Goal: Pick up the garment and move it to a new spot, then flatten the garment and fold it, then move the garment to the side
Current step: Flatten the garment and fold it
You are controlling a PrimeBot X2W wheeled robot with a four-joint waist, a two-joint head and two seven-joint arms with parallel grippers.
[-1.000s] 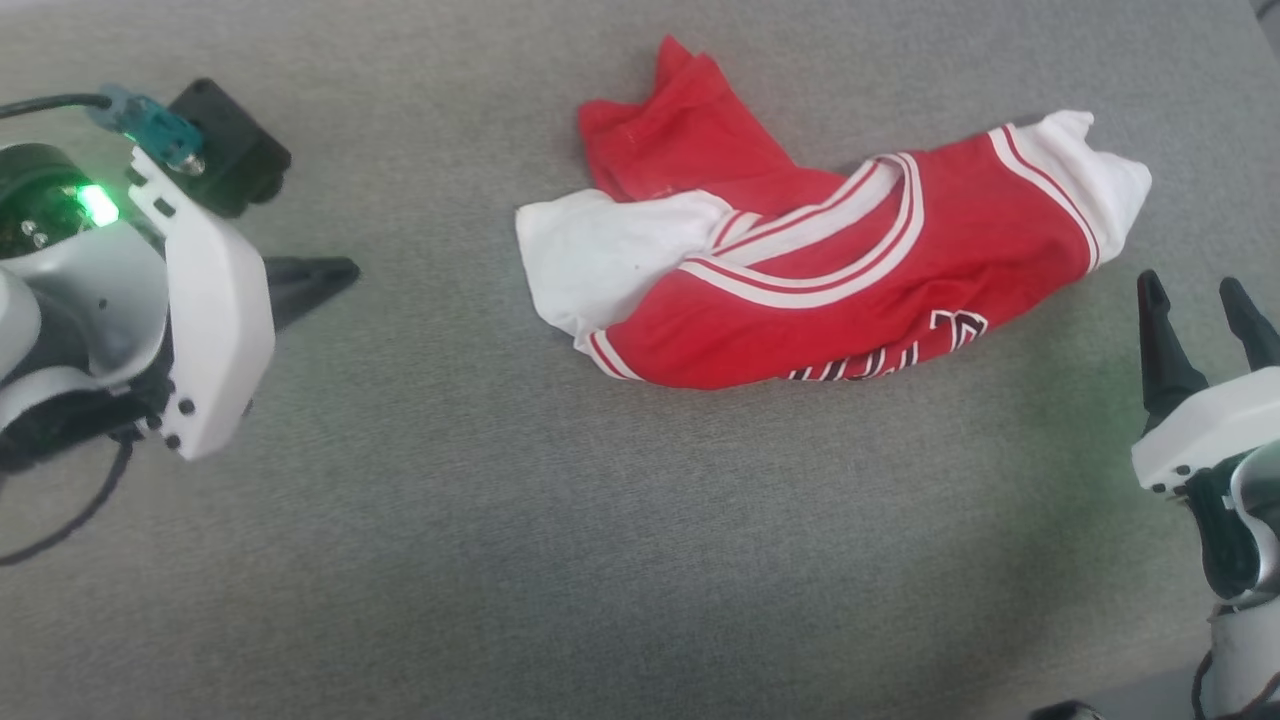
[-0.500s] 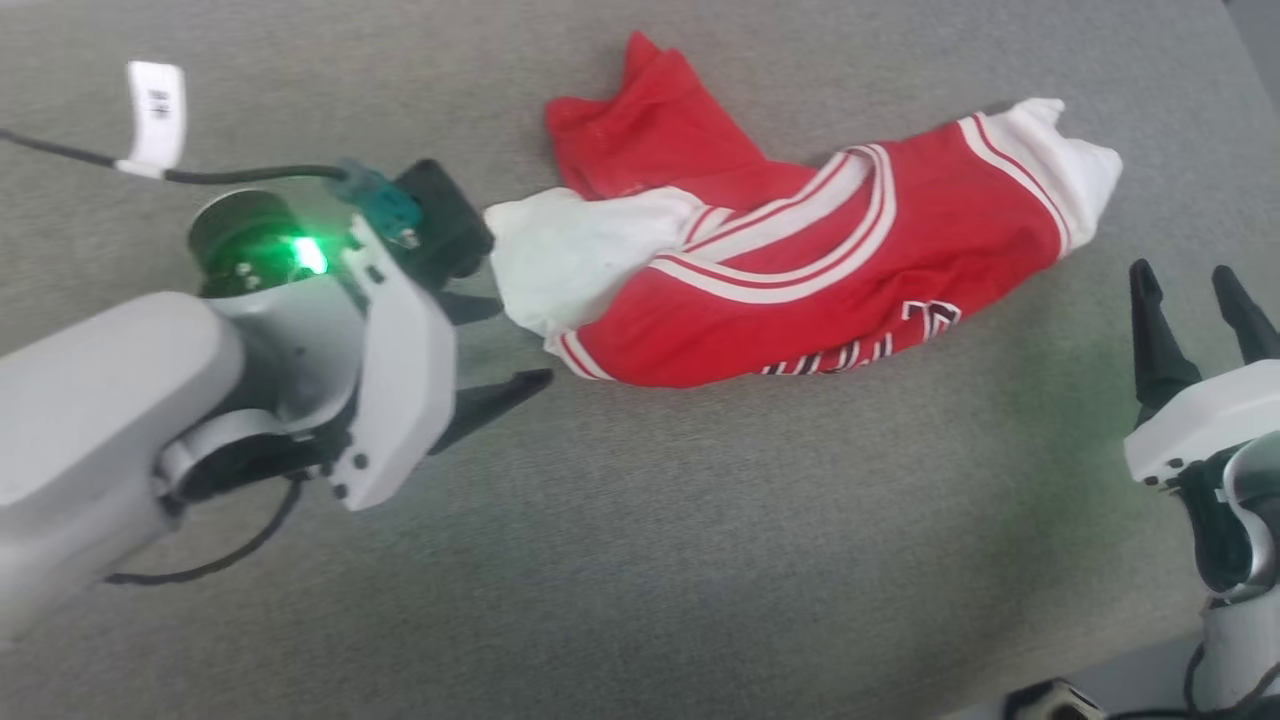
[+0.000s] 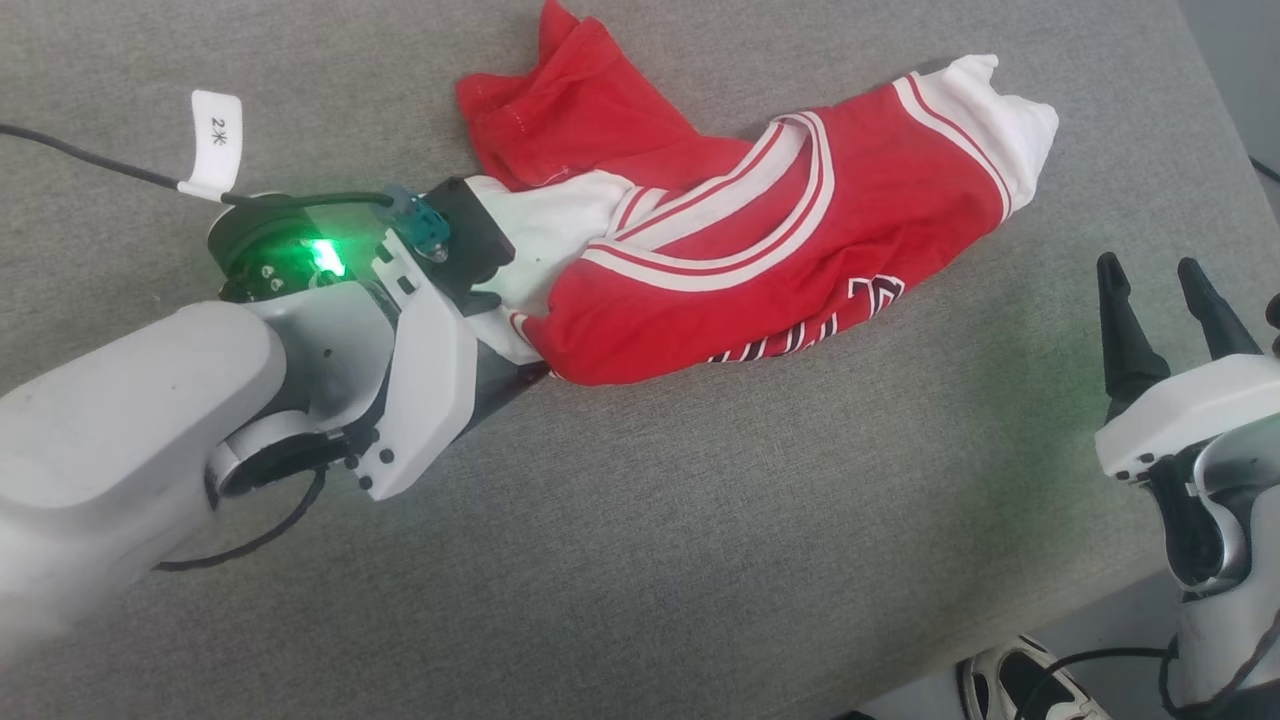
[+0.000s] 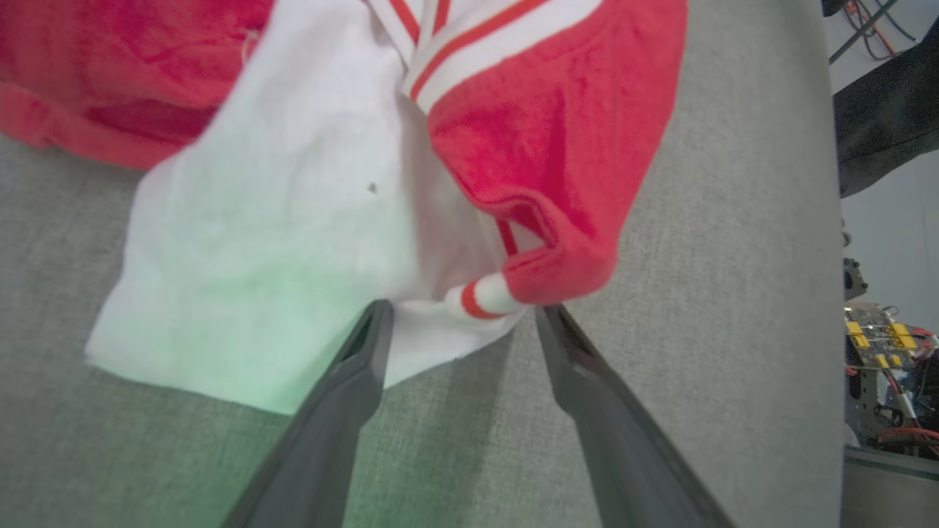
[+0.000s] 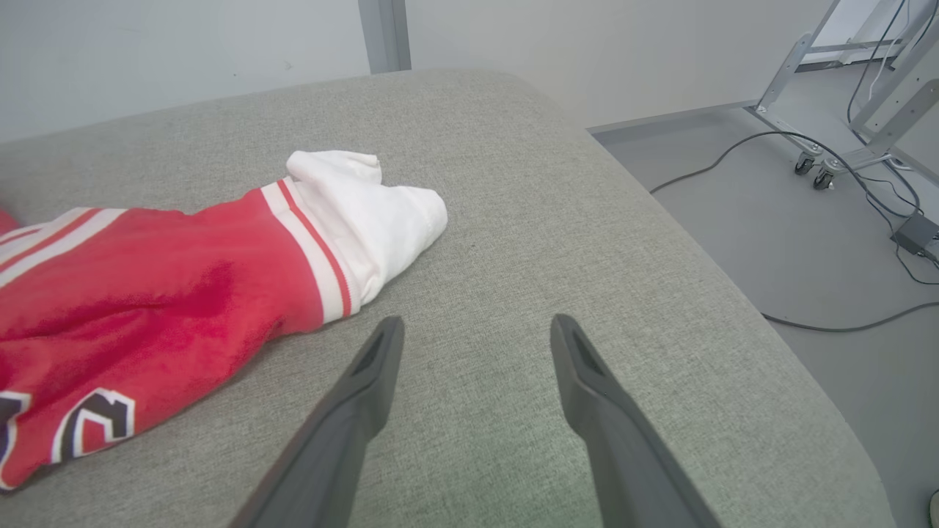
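Both were released: the left gripper (image 4: 463, 312) had the garment's (image 3: 780, 250) white sleeve edge between its spread jaws, the right gripper (image 5: 475, 323) stood apart near the surface's (image 3: 700, 560) right edge.

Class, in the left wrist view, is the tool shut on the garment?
No, the left tool stands open, jaws flanking an edge of the garment.
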